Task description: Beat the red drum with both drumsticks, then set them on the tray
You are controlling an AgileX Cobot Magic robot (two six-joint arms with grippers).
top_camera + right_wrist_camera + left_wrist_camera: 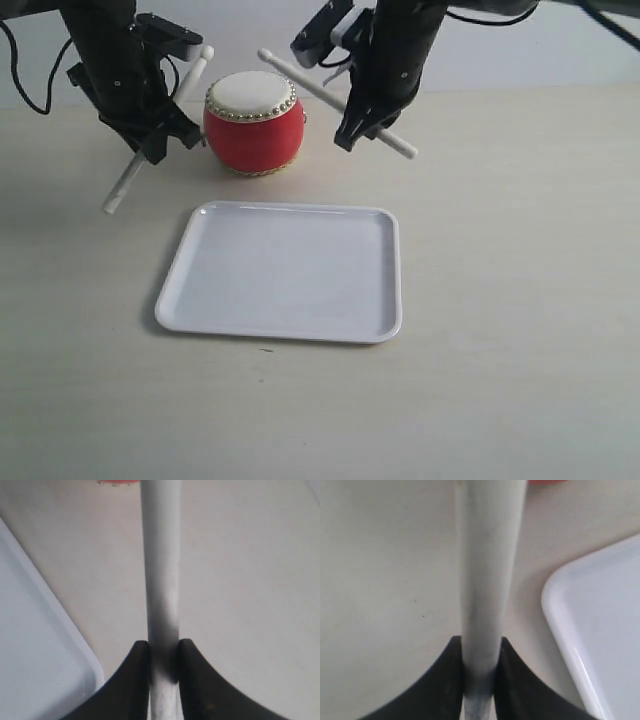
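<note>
left gripper (152, 140) clamps left drumstick (124, 186) mid-shaft, right gripper (362, 126) clamps right drumstick (300, 78) nr its butt. sticks prob light, stiff, smooth wood: slippy, grip firm.

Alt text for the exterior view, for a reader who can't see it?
The left gripper and right gripper each clamp a pale drumstick, the left drumstick and right drumstick tilted with their tips up by the cream skin of the red drum. A white tray lies on the pale table in front of the drum, with no stick on it.
</note>
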